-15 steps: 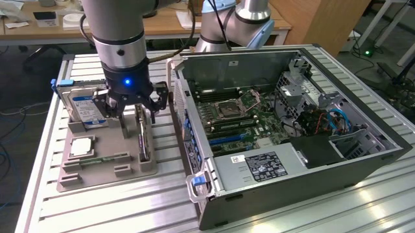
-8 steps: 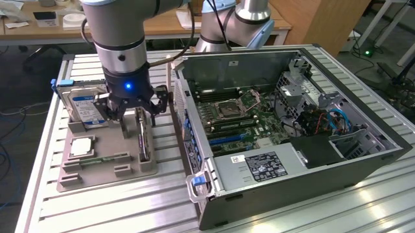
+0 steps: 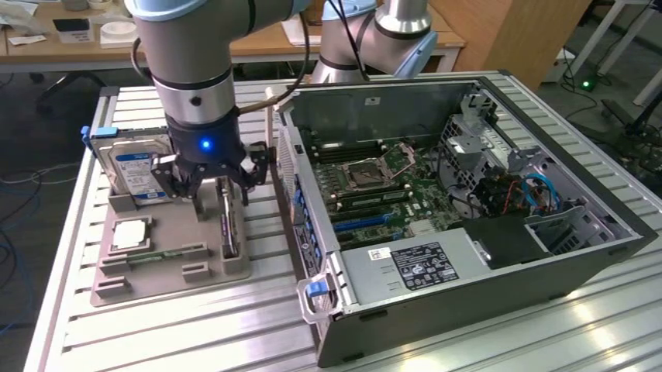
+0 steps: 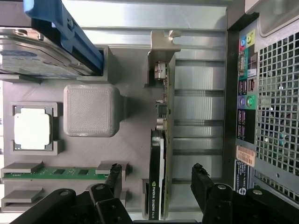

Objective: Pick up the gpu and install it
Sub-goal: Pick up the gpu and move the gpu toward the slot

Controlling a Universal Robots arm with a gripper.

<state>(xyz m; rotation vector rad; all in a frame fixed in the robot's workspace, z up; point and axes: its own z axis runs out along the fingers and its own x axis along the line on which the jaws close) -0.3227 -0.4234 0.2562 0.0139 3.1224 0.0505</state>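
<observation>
Your gripper (image 4: 156,175) hangs with jaws apart, straddling the gpu (image 4: 159,140). The gpu stands on edge in its holder (image 4: 133,149), so both flat faces are open to clamp.

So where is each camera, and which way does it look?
Exterior view: off the arm, high up, looking down on the open computer case and the grey holder; the arm and tool show.
Wrist view: on the wrist, looking straight down at the gpu on edge in the holder; the open tool's fingers show either side of it.
Shared: gpu, holder, hard drive, computer case.
</observation>
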